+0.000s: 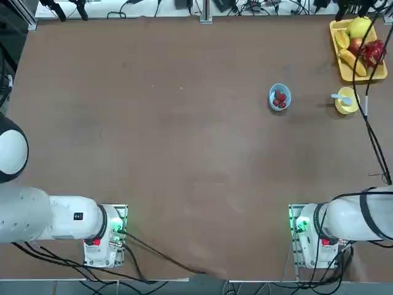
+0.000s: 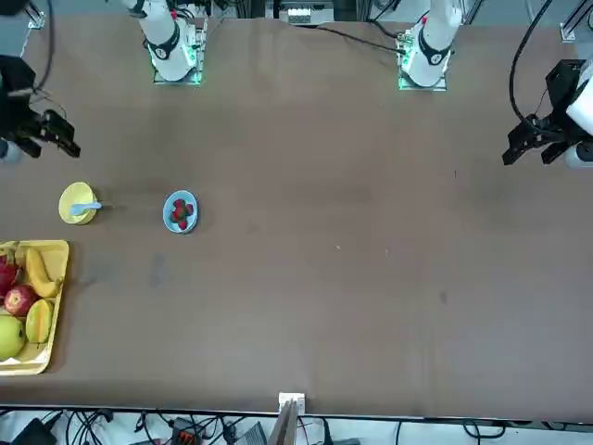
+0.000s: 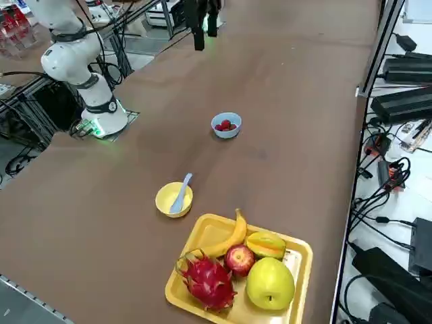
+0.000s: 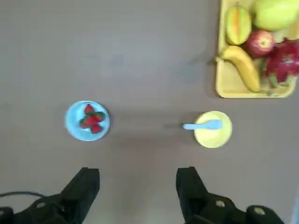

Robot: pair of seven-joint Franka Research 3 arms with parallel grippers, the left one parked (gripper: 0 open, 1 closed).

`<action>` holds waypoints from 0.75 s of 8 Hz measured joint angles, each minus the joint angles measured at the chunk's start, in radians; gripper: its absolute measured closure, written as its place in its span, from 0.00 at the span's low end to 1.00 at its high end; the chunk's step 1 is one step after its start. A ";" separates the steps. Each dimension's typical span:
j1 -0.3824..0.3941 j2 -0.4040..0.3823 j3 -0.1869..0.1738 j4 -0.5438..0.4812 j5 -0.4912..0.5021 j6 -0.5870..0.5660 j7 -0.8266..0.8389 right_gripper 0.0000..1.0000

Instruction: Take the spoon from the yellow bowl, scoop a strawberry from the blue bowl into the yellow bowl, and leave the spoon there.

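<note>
Scooping remains undone: spoon (image 4: 202,125) in yellow bowl (image 4: 212,139), handle toward nine o'clock; strawberries (image 4: 91,119) in blue bowl (image 4: 73,122); right gripper (image 4: 138,170) wide open, empty.

Pale-blue spoon (image 3: 179,197) — in yellow bowl (image 3: 165,199), handle over rim.

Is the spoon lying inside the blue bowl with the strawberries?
No, the spoon rests in the yellow bowl.
</note>
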 joint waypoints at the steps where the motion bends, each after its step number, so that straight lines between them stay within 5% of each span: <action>1: 0.036 0.041 0.004 -0.005 -0.073 0.007 0.081 0.00; 6: 0.118 0.180 0.010 -0.189 -0.382 0.179 0.385 0.00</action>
